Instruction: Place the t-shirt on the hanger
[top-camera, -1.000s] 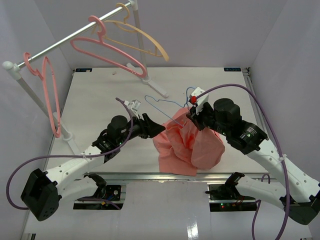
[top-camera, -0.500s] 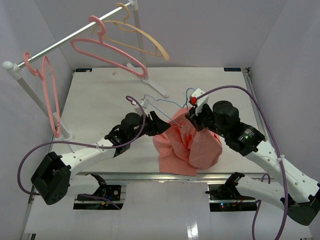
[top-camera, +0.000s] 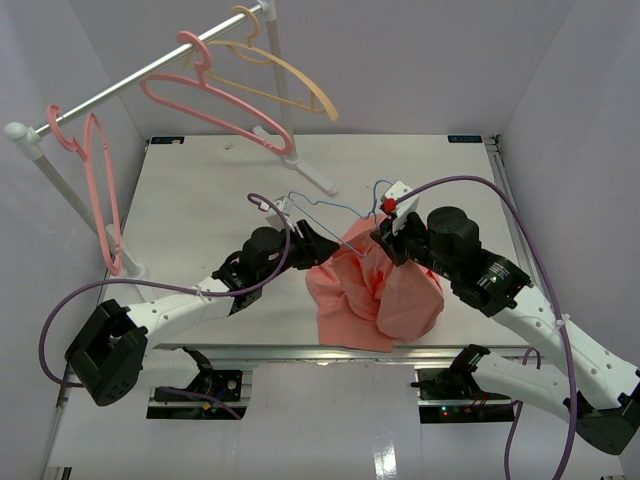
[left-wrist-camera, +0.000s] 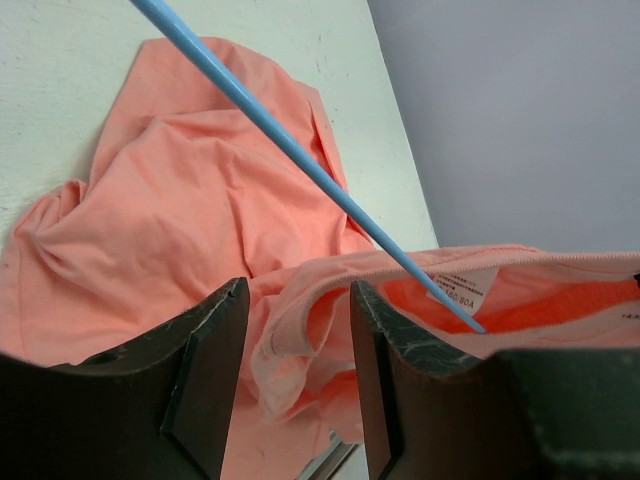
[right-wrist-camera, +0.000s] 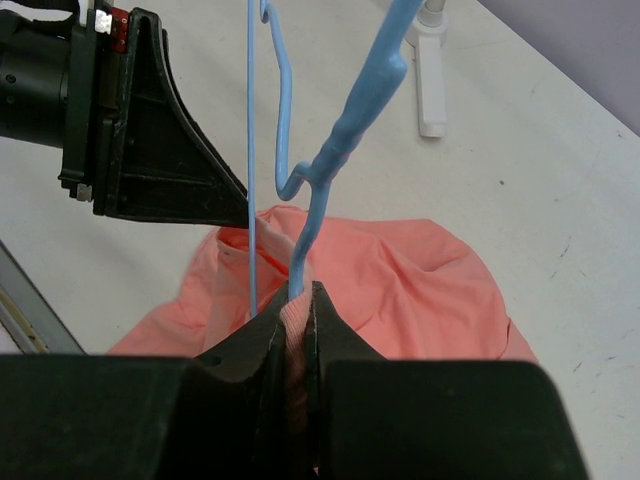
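Top external view: over the last second the left arm has swung in toward the middle of the table (top-camera: 200, 190), and the left gripper (top-camera: 320, 245) now sits at the far-left edge of the t-shirt (top-camera: 385, 300); in the last half second it has hardly moved. The right arm has stayed where it was, and the right gripper (right-wrist-camera: 298, 310) is pressed together on a raised fold of the shirt, holding it bunched up above the table. The hanger (left-wrist-camera: 290, 147) slants down from the far left; its wire runs into that same pinch, though I cannot tell whether it is clamped too. In the left wrist view one arm of the hanger passes into the neck opening, past the white label. The left fingers (left-wrist-camera: 210, 380) are spread, narrower than before, with the collar hem lying in the gap and neither finger visibly pressing it. The rest of the shirt lies crumpled on the table below. Just beyond the hanger's hook stands the rack foot (top-camera: 318, 180); above it the rail (top-camera: 100, 95) carries pink hangers (top-camera: 232, 125) and an orange hanger (top-camera: 322, 100).
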